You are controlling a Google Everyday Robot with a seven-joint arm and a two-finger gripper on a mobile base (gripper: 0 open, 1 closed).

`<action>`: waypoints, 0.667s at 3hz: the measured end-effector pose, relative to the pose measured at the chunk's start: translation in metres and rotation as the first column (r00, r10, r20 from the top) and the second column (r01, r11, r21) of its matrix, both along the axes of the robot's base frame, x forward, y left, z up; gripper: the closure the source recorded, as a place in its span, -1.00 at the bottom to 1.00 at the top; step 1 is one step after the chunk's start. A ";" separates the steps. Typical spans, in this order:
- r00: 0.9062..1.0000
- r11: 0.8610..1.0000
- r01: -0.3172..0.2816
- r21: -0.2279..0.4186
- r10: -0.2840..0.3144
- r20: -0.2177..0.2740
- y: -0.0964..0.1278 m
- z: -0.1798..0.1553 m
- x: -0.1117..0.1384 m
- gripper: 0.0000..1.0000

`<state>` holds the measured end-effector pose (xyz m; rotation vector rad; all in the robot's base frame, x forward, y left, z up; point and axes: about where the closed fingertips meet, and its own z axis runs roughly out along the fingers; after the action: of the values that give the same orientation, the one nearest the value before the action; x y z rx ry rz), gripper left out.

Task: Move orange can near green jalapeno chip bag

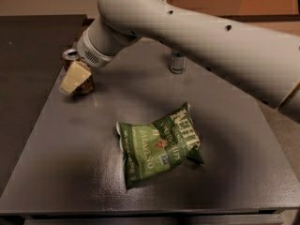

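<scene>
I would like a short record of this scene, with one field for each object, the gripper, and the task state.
surface: dark grey table
orange can: upright, far left part of the table
gripper: at the orange can, covering part of its front; a grasp is not confirmed
green jalapeno chip bag: lying flat, middle front, apart from the orange can
second can: upright at the far side, top hidden by the arm
task state: orange can not yet near the bag

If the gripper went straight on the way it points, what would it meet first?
Probably the orange-brown soda can: the gripper hangs at the grey table's far-left corner, overlapping that can. Depth is unclear; it might instead reach the tabletop.
</scene>
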<state>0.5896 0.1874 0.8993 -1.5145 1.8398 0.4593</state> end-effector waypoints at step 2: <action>0.998 0.998 0.052 0.031 -0.051 -0.022 -0.001 0.008 0.008 0.30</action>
<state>0.5975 0.1860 0.9077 -1.4432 1.8748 0.4788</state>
